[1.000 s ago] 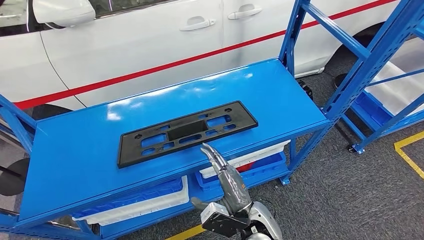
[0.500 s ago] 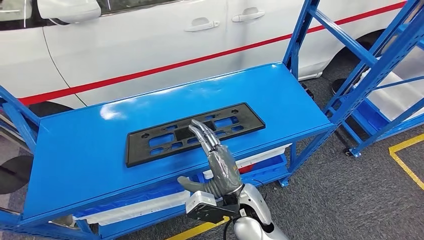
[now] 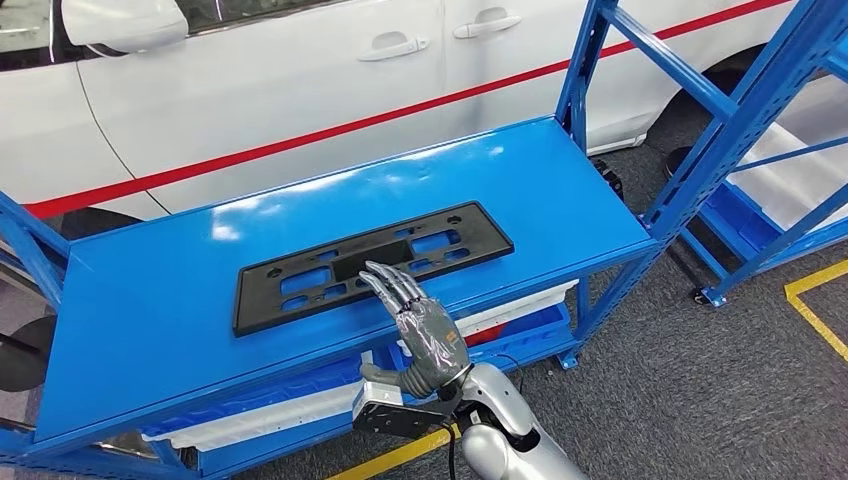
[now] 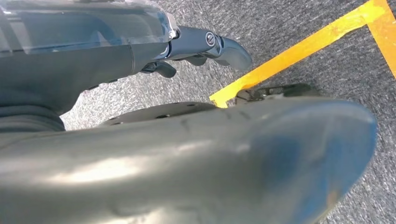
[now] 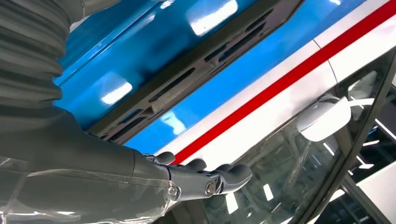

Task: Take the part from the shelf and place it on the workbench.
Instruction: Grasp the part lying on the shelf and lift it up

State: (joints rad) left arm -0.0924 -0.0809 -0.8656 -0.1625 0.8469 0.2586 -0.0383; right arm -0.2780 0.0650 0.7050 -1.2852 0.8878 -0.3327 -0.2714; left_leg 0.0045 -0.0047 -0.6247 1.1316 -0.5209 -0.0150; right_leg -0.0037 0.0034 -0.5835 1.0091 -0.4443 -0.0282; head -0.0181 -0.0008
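The part (image 3: 350,264) is a long black plastic plate with several cut-outs, lying flat on the blue shelf top (image 3: 150,300). My right hand (image 3: 415,320) reaches over the shelf's front edge, palm down with its fingers spread. Its fingertips (image 3: 385,280) are over the plate's near edge, around the middle, and nothing is held. In the right wrist view the right hand (image 5: 201,179) hovers just above the part (image 5: 196,79). The left wrist view shows my left hand (image 4: 205,46) hanging over the grey floor, fingers loosely extended and holding nothing.
A white car (image 3: 300,80) with a red stripe stands close behind the shelf. Blue uprights (image 3: 590,60) frame the shelf's right end, and another blue rack (image 3: 770,150) stands at the right. White-lined bins (image 3: 270,410) sit on the lower level. Yellow tape (image 3: 815,300) marks the floor.
My right hand has moved forward and left, and flattened over the plate's near edge. The view shifted slightly. The plate has not moved.
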